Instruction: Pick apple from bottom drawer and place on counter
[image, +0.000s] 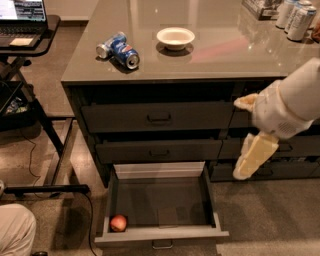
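Observation:
The apple, small and red-orange, lies in the front left corner of the open bottom drawer. The drawer is pulled out at the foot of the dark cabinet and has a square patch on its floor. The counter is the glossy grey-brown top above it. My gripper hangs at the right, in front of the cabinet's upper drawers, above and to the right of the open drawer. Its two cream fingers are spread apart and hold nothing.
On the counter stand a white bowl, two tipped soda cans at the left, and upright cans at the far right. A black laptop desk stands to the left. A person's knee shows at the bottom left.

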